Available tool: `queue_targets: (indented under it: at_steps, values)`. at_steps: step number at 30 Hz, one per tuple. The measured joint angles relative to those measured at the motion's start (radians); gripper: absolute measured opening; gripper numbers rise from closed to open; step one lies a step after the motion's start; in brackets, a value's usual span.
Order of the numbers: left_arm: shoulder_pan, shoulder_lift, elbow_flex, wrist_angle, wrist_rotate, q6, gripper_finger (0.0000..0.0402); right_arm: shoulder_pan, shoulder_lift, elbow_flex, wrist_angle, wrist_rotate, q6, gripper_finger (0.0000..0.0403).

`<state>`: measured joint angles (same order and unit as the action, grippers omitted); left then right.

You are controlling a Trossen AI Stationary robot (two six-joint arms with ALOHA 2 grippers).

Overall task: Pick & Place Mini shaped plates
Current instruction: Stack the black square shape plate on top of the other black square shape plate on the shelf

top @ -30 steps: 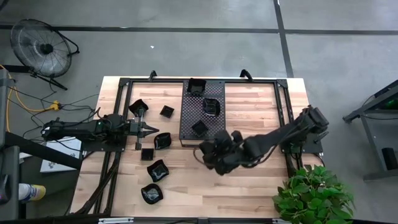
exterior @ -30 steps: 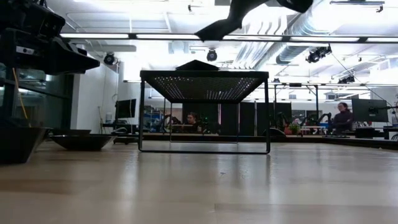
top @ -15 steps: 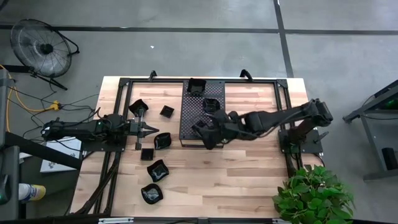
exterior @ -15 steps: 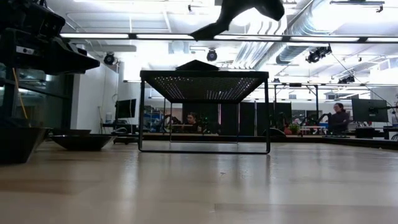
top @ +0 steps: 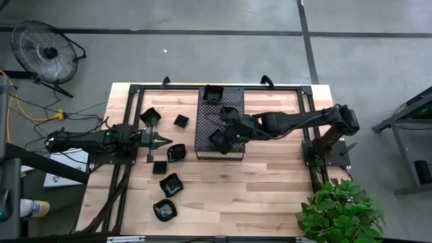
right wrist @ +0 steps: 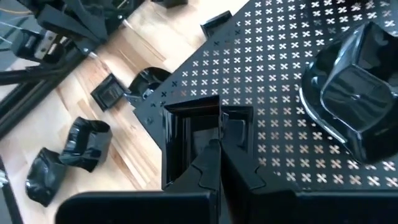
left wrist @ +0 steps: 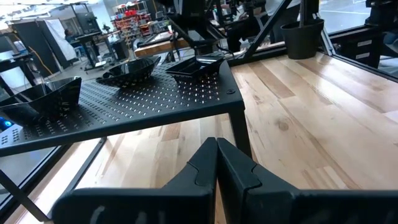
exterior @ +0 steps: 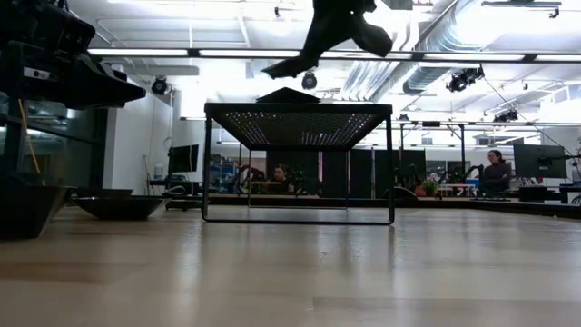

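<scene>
1. The right gripper (top: 223, 135) is clamped on a square plate (right wrist: 186, 146) above the perforated tray (top: 233, 145)
2. The left gripper (top: 169, 140), pinched shut and empty, is parked at the tray's nine o'clock, beside loose plates (top: 169, 183)

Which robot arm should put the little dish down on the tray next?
Probably the right. The right gripper hangs over the perforated tray, shut on a square mini plate, so it only needs lowering. The left gripper is shut beside the tray, holding nothing.

Wooden table (top: 270, 196) with perforated tray (top: 219, 145) and scattered plates (top: 170, 183).
</scene>
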<state>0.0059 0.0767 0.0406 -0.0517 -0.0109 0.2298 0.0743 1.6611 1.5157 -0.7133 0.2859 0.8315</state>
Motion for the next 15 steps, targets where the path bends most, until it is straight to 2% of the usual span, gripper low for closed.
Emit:
queue_targets:
  at_steps: [6,15]
  values:
    - [0.000,0.000,0.000,0.000,0.000,0.000,0.0001,-0.036,0.000,-0.027,0.059,-0.057,-0.021,0.0000]
    - [0.000,0.000,0.000,0.000,0.000,0.000,0.0001,-0.064,0.000,-0.027,0.060,-0.112,0.045,0.0000]
